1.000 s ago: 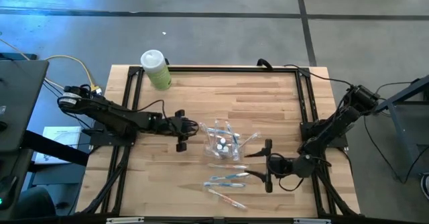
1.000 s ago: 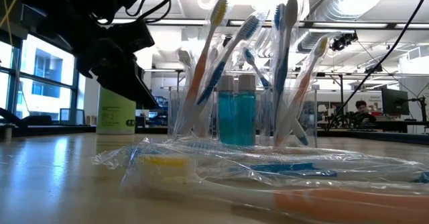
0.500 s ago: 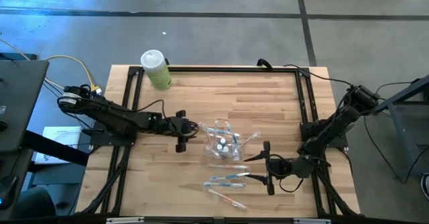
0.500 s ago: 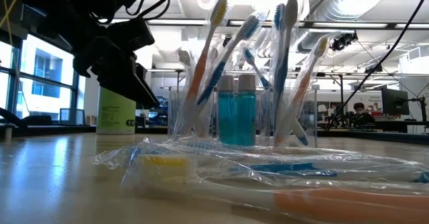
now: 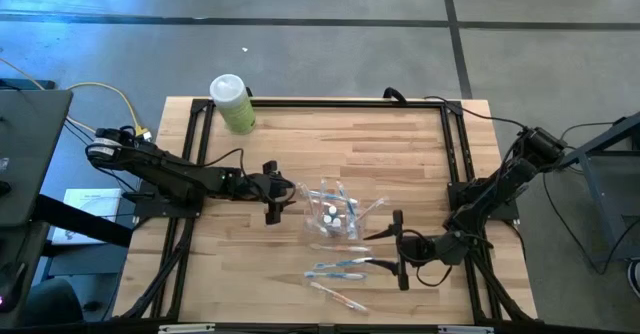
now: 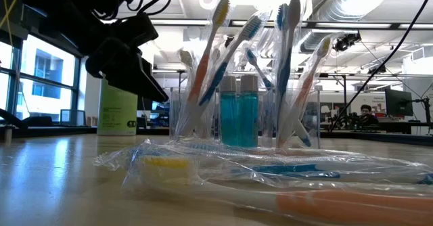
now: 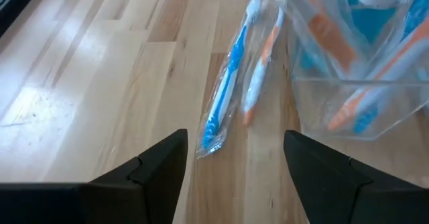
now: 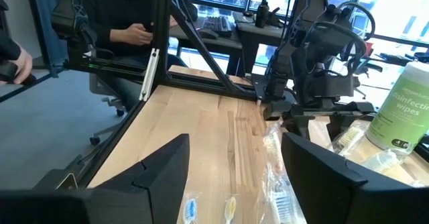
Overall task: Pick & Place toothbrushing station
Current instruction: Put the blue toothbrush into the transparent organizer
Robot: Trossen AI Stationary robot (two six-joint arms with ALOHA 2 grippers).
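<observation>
The toothbrushing station's clear holder (image 5: 332, 212) stands at the table's middle. In it are upright blue and orange toothbrushes and two blue white-capped tubes (image 6: 239, 114). Just to its left my left gripper (image 5: 271, 190) is open and slanted down, with nothing between its fingers. Beyond its fingertips two wrapped toothbrushes, one blue (image 7: 224, 90) and one orange (image 7: 260, 70), lie flat on the wood beside the holder (image 7: 355, 63). To the holder's near right my right gripper (image 5: 399, 249) is open and well above the table, holding nothing. More wrapped toothbrushes (image 5: 338, 267) (image 5: 338, 296) lie near the front edge.
A pale green wipes bottle (image 5: 232, 102) stands at the far left corner. A black rail frame (image 5: 320, 102) runs along the far and side edges of the table. Bare wood lies behind the holder. A seated person (image 8: 134, 16) shows beyond the table.
My left gripper has opened wider beside the holder's left side. The holder and the toothbrushes have kept their places.
</observation>
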